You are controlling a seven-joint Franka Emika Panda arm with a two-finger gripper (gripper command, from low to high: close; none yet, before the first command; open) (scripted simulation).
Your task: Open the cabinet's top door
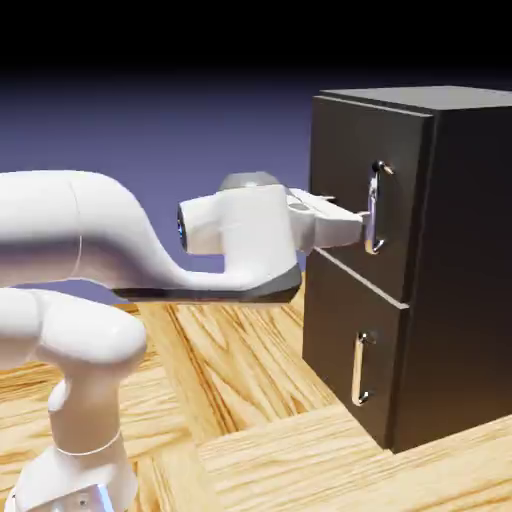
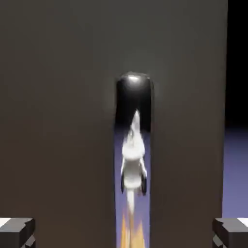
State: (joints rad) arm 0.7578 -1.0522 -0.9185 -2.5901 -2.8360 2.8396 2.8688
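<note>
The dark cabinet (image 1: 455, 260) stands at the exterior view's right. Its top door (image 1: 340, 170) is flush with the cabinet front and carries a vertical silver handle (image 1: 374, 208). My gripper (image 1: 360, 228) reaches level from the left, its tips at the lower part of that handle. In the hand view the shiny handle (image 2: 134, 145) runs down the middle of the dark door panel (image 2: 58, 121). The two grey fingertips (image 2: 17, 231) sit far apart on either side of it. The gripper (image 2: 124, 233) is open, and nothing is clamped.
Below the top door is a shorter lower door (image 1: 340, 340) with a small silver handle (image 1: 360, 368). The cabinet stands on a wooden table (image 1: 250, 400). My white arm (image 1: 90, 250) fills the exterior view's left.
</note>
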